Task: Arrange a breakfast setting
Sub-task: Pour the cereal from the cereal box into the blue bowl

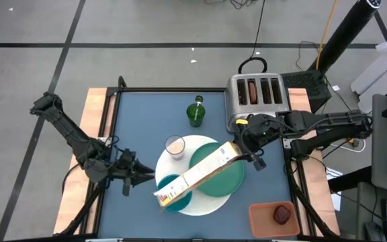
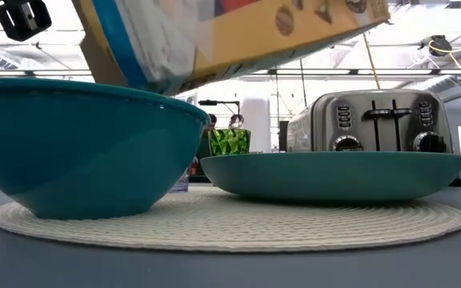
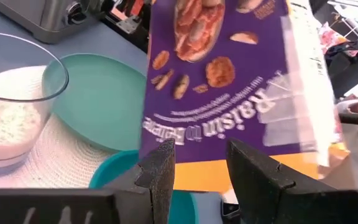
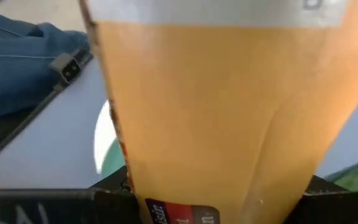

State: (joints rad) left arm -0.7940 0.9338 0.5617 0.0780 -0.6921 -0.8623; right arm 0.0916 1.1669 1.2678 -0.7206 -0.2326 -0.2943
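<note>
Blue tabletop (image 1: pixel 140 128): woven round mat (image 2: pixel 310 228), glossy teal bowl (image 2: pixel 78 148), cardboard cereal box (image 1: pixel 197 173).

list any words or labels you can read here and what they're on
"Raisin": upside down in large letters on the purple face of the cereal box, seen from the left wrist.
Smaller lines beside it on the same face: too blurred to read.
Red strip on the box's yellow side, seen from the right wrist: only partial letters, not readable.
Toaster dials: no readable marks.
</note>
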